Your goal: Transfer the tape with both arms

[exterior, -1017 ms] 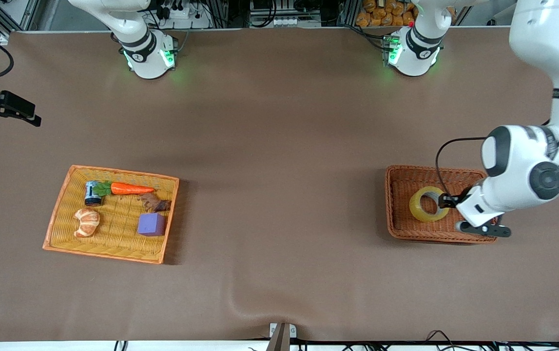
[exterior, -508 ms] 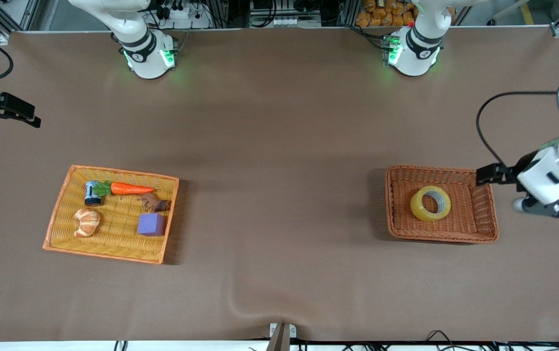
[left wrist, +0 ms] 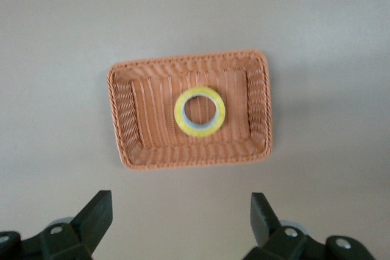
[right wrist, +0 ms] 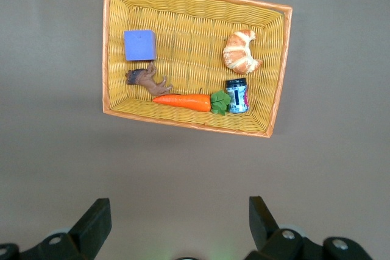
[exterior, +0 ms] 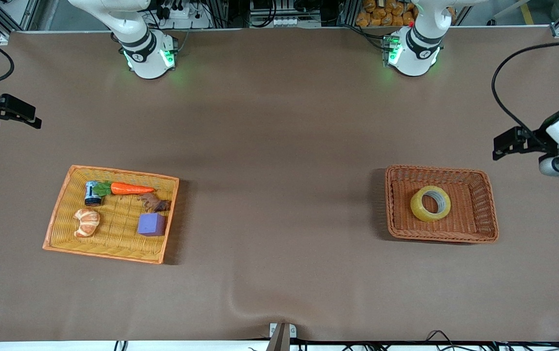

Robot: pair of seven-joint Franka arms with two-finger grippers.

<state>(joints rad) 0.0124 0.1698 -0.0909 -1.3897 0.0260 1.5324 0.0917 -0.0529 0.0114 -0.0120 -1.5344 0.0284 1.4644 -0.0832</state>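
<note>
Tape (exterior: 430, 203) lies mid-basket (exterior: 485, 204), bare weave all round it.

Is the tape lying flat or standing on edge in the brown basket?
Flat: the tape shows its full ring and open core from above, resting on the brown basket floor.

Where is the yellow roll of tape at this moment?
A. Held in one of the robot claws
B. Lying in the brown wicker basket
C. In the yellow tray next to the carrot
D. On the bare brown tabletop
B. The tape lies flat inside the brown wicker basket, and the left wrist view shows it there too, with nothing gripping it; the left gripper stands open and empty above the basket.
</note>
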